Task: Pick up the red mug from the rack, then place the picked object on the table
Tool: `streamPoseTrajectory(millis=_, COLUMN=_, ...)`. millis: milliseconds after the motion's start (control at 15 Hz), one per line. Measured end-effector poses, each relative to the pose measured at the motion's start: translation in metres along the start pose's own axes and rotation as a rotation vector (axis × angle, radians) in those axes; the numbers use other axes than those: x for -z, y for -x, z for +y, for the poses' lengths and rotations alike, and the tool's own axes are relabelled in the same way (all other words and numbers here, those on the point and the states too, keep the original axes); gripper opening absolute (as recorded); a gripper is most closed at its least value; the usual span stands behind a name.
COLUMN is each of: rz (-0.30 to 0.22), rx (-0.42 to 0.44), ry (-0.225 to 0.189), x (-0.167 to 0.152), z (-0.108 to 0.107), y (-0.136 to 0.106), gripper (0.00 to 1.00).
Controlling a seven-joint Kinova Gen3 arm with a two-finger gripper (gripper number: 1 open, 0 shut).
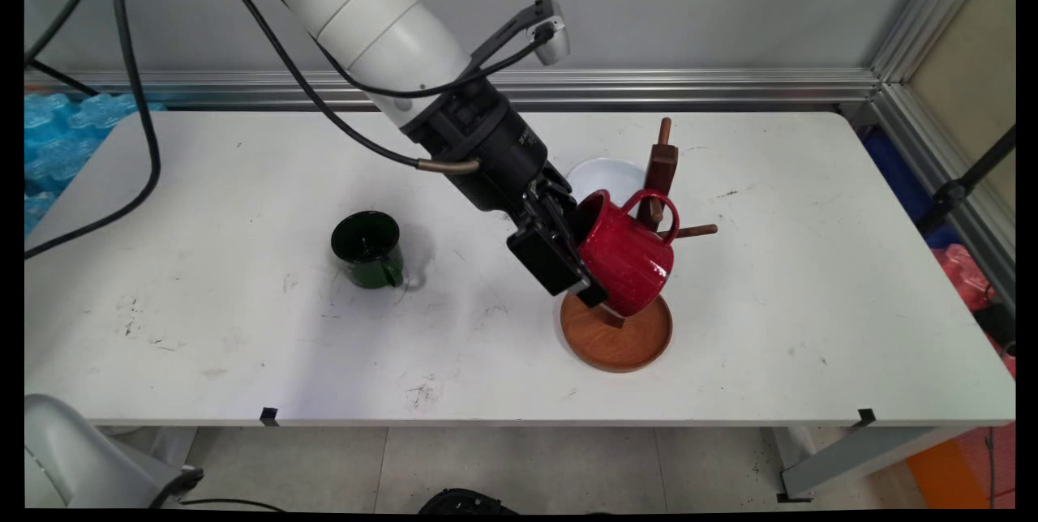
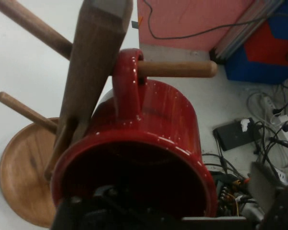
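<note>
Now the gripper [image 1: 585,267] is closed on the rim of the red mug [image 1: 628,261], one finger inside the mouth and one outside, and the mug is carried tilted on its side, just above the round base [image 1: 616,340] of the wooden rack [image 1: 658,173]. In the hand view the handle [image 2: 126,81] is threaded on a peg [image 2: 177,69], and the mug body is close against the post [image 2: 93,62].

The risk I see is in the peg: if the handle sits only near the tip, the mug could slide off when the grip opens and fall on the base or the table [image 1: 243,344]. Also a sideways pull could push the post, and the rack may tip, because only its base holds it.

For free room, the white bowl [image 1: 604,177] lies just behind the rack, so that side is tight. The green mug [image 1: 369,249] stands well apart to the left, with much bare table between. The right side and the near side of the rack are open, but the near table edge is close to the rack
</note>
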Motion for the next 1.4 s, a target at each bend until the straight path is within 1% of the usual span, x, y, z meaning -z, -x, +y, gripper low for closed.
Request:
streamPoseTrajectory(millis=67, rz=0.004, rx=0.0, ry=0.003, x=-0.0011, z=-0.0001, y=0.0003, gripper=1.0)
streamPoseTrajectory(millis=133, rz=0.008, rx=0.001, ry=0.007, x=-0.0025, z=-0.0001, y=0.0007, gripper=0.0)
streamPoseTrajectory(millis=667, rz=0.027, rx=-0.006, ry=0.025, x=-0.0068, z=0.0011, y=0.003, gripper=0.0)
streamPoseTrajectory(millis=1400, rz=0.036, rx=-0.022, ry=0.043, x=-0.003, z=0.0069, y=0.0039, gripper=0.0)
